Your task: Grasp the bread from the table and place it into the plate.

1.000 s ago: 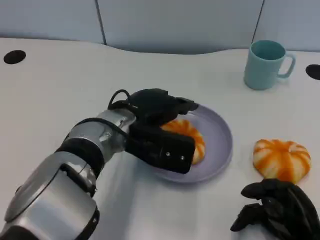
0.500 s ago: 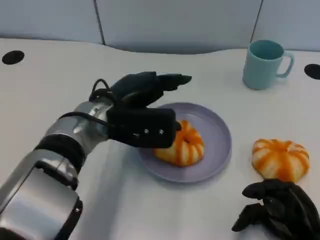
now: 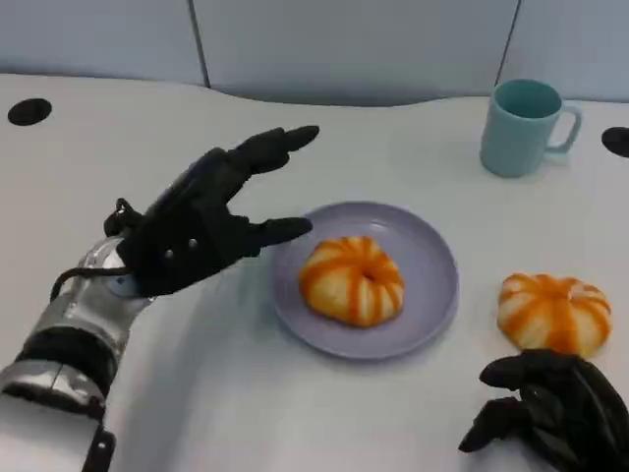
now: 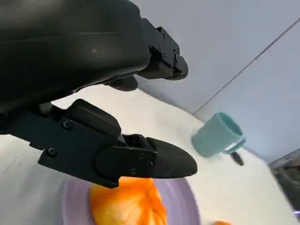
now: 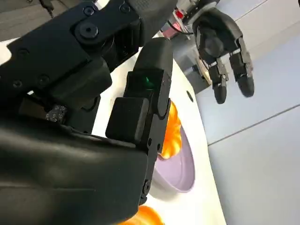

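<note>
- Bread [image 3: 352,279] lying in purple plate [image 3: 432,295], mid-table.
- Left hand [image 3: 197,228] just left of plate, fingers spread, holding nothing.
- Right hand [image 3: 550,413] low at near right, fingers curled, empty, beside second bread [image 3: 553,313].
- Teal mug [image 3: 523,127] far right.

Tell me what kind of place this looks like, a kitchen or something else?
More likely a lab or test bench than a kitchen: a plain white table with black round holes, bare grey wall panels behind it, and a staged set of a purple plate, striped bread and a teal mug.
</note>
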`<state>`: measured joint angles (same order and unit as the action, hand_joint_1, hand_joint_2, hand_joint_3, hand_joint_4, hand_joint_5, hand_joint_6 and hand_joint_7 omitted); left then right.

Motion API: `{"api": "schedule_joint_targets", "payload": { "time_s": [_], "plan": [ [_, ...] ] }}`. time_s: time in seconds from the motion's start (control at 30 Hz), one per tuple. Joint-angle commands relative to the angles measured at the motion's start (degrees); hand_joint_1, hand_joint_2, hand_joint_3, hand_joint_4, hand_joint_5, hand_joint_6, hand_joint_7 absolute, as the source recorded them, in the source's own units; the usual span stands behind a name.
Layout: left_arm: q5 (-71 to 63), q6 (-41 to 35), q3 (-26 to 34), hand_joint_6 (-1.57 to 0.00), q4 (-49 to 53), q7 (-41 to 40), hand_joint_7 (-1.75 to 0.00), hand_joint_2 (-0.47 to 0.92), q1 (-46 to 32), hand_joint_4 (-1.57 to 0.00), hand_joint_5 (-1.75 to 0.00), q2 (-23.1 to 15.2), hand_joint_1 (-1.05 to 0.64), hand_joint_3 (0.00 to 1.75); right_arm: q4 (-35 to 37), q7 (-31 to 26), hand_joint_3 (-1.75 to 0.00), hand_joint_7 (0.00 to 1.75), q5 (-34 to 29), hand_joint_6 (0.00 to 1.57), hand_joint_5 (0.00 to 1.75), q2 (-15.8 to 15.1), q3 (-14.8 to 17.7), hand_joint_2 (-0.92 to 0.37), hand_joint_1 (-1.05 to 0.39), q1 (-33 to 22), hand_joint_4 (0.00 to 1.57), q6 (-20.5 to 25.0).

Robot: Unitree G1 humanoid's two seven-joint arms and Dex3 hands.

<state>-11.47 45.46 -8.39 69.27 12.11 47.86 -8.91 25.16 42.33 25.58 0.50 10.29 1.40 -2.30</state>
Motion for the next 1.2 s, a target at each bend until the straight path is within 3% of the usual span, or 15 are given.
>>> {"api": "schedule_joint_targets", "payload": {
  "time_s": [0.03, 0.23, 0.33, 0.57, 0.8, 0.9, 1.07, 1.2],
  "plan": [
    [9.4, 0.2, 5.5, -0.34, -4.7, 8.7, -0.05, 0.92, -4.8, -0.17, -0.48, 0.9, -0.73, 0.32, -0.4, -1.5, -0.01, 0.01, 0.0, 1.52, 0.39, 0.0, 0.6, -0.72, -1.00, -0.3, 1.57, -1.6],
    [17.0, -2.8, 9.5, -0.43, -15.1, 12.7, -0.05, 0.92, -13.8, -0.35, -0.48, 2.4, -0.55, 0.23, -1.1, -3.4, -0.01, 0.01, 0.0, 1.54, 0.42, 0.4, 0.5, -0.73, -1.02, -0.6, 1.57, -1.4],
    [22.5, -7.0, 12.0, -0.51, -21.7, 13.3, -0.07, 0.92, -19.5, -0.48, -0.52, 4.6, -0.55, 0.24, -1.2, -3.5, 0.00, 0.01, 0.3, 1.54, 0.43, 0.3, 0.6, -0.73, -1.02, -0.6, 1.57, -1.3],
    [30.8, -15.3, 15.3, -0.65, -35.6, 14.3, -0.06, 0.92, -29.8, -0.51, -0.80, 7.4, -0.47, 0.24, -0.8, -3.1, 0.00, 0.01, 0.6, 1.53, 0.42, 0.0, 0.8, -0.73, -1.00, -0.2, 1.55, -1.2],
    [33.7, -18.5, 16.9, -0.74, -44.6, 12.2, -0.10, 0.92, -37.9, -0.59, -0.91, 10.6, -0.38, 0.23, -0.3, -3.5, 0.00, 0.01, 0.1, 1.53, 0.42, 0.0, 0.5, -0.73, -1.01, 0.4, 1.56, -1.5],
    [35.0, -23.2, 17.1, -0.79, -50.2, 9.9, -0.12, 0.92, -43.0, -0.63, -0.94, 12.2, -0.38, 0.23, 0.3, -3.4, 0.00, 0.01, -0.2, 1.54, 0.43, 0.2, 0.4, -0.73, -1.01, 0.6, 1.57, -2.2],
    [34.5, -27.4, 17.1, -0.81, -54.2, 9.4, -0.13, 0.92, -46.6, -0.66, -0.98, 11.9, -0.37, 0.25, 0.3, -3.6, 0.00, 0.01, -0.4, 1.54, 0.45, 0.2, 0.2, -0.74, -1.02, 0.6, 1.57, -2.5],
    [34.4, -31.2, 17.3, -0.97, -55.6, 10.2, -0.25, 0.92, -49.1, -0.73, -1.17, 10.1, -0.36, 0.25, -0.2, -3.2, 0.00, 0.01, 0.0, 1.54, 0.44, 0.2, 0.1, -0.73, -1.01, 0.4, 1.57, -1.9]
  ]
}}
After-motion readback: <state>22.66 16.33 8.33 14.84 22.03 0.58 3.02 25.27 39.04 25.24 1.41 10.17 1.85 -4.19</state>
